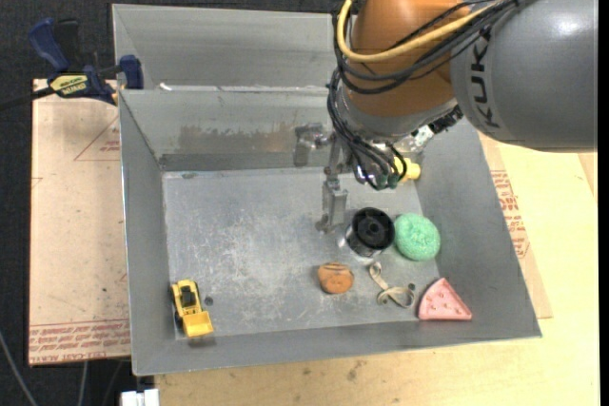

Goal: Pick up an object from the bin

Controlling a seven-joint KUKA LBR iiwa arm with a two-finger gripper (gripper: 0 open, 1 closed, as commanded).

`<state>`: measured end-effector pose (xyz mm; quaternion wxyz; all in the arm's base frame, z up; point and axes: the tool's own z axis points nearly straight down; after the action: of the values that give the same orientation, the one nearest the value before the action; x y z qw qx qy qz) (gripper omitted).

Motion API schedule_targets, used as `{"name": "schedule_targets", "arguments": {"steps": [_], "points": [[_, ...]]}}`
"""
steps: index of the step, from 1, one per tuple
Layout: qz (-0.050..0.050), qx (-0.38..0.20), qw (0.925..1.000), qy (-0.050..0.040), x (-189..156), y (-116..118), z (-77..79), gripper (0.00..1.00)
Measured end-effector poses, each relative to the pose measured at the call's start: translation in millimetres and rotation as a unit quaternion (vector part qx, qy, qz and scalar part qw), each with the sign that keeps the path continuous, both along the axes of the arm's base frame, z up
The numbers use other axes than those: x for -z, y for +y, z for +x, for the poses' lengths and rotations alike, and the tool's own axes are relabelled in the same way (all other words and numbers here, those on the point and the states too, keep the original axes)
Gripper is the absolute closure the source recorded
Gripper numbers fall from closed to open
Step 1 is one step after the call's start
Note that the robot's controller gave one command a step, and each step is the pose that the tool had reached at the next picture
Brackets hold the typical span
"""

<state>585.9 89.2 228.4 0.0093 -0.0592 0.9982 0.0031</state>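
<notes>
Gripper (335, 222): low over the floor of the bin (145, 252), right of centre; whether open or closed cannot be told.
Nearest thing: black round ring-like piece (371, 230), just right of the gripper, hollow facing up, no long axis.
Beside it: green ball (417, 238).
Nearer the front: brown lump (334, 278), pink wedge (444, 301).
Front-left: yellow toy truck (191, 307), long axis roughly back to front.

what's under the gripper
Bare bin floor, just left of a black ring. The spot right beneath the gripper is covered by it.
</notes>
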Motion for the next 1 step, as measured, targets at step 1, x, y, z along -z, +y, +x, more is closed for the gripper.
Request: {"name": "schedule_targets", "arguments": {"steps": [1], "points": [[-0.003, 0.003, 0.9999, 0.0105, 21.7, -61.5, 14.1, 0.00]]}}
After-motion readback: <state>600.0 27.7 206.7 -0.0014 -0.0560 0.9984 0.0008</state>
